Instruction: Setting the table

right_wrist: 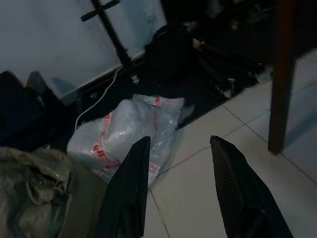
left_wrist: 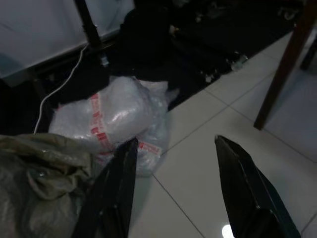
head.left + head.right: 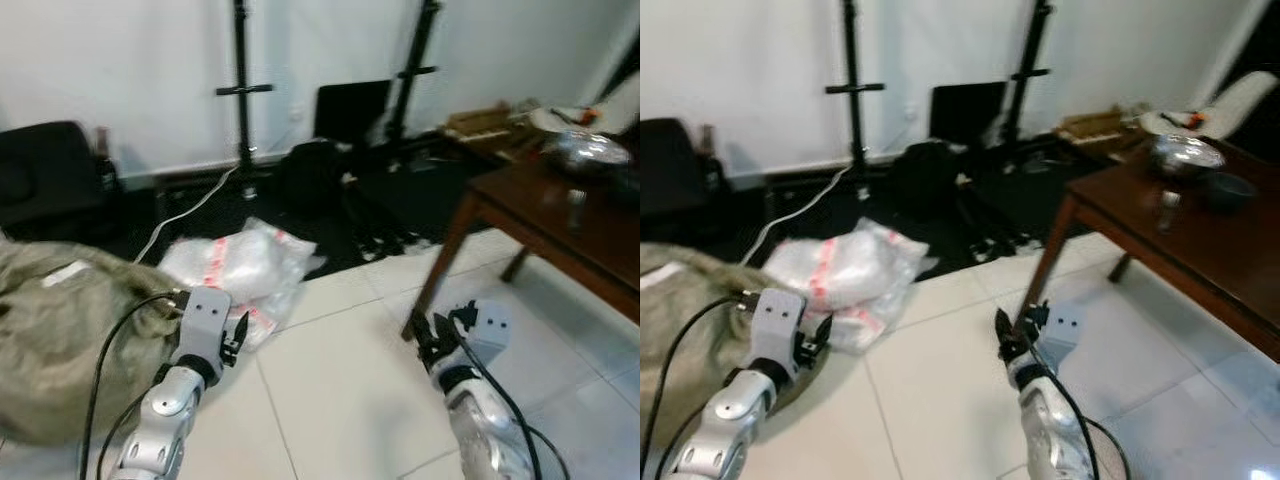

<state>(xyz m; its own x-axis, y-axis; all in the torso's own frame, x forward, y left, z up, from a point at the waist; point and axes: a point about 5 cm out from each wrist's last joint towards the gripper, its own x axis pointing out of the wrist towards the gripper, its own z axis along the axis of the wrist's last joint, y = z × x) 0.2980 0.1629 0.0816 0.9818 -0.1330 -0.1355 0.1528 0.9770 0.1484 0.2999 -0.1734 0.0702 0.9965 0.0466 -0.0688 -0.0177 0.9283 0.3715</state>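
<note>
A dark wooden table [image 3: 560, 225] stands at the right, seen over its near corner. On it sit a shiny metal bowl [image 3: 1185, 153], a piece of cutlery [image 3: 1167, 208] and a dark bowl [image 3: 1228, 190]. My left gripper [image 3: 240, 335] hangs low over the white floor tiles, open and holding nothing, close to a plastic-wrapped bundle. My right gripper [image 3: 432, 335] is also low and open, just short of the table's near leg [image 3: 440, 265]. In the wrist views, the left gripper [image 2: 174, 140] and the right gripper [image 1: 179, 139] have their black fingers spread apart over the floor.
A clear plastic bundle with red tape [image 3: 235, 265] and an olive sack [image 3: 60, 330] lie on the floor at the left. Black stands [image 3: 240, 90], dark bags and a white cable [image 3: 185, 210] line the far wall. White tiles stretch between my arms.
</note>
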